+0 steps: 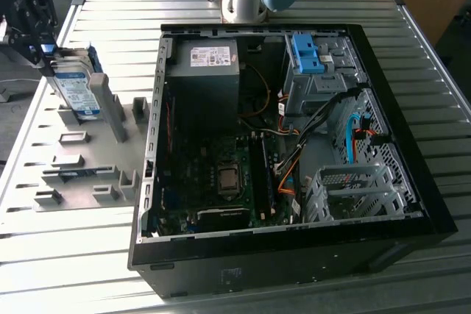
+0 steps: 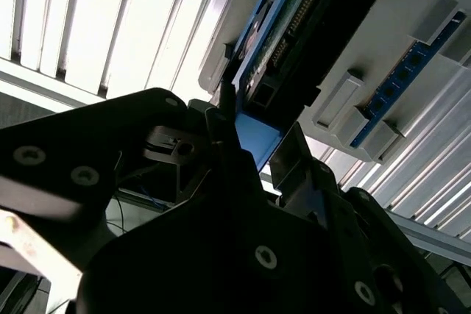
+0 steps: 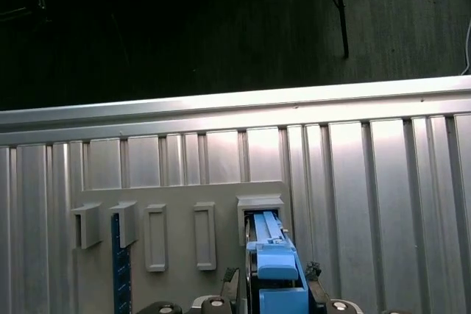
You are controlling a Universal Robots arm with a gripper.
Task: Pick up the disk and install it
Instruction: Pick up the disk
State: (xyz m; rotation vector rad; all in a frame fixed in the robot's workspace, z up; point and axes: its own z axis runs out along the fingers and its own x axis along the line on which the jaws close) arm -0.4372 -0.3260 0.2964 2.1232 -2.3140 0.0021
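In the exterior view the disk (image 1: 76,87), silver with a white and blue label and blue rails, stands tilted in the grey holder plate (image 1: 88,163) at the exterior view's left. My gripper (image 1: 48,51) sits at the disk's upper end. In the first wrist view its blue rail (image 3: 277,264) runs from between my fingertips (image 3: 231,286) into a raised slot (image 3: 260,205) of the holder. In the second wrist view the disk (image 2: 294,27) shows its circuit side, and the dark fingers (image 2: 221,123) press on its blue end. The gripper is shut on the disk.
An open black computer case (image 1: 412,182) lies at the exterior view's right, with a dark grey box (image 1: 202,71), a motherboard (image 1: 221,174), cables, and a drive bay holding a blue bracket (image 1: 307,52). The holder carries several raised blocks and a blue strip (image 3: 118,270). The table (image 1: 66,255) is ribbed metal.
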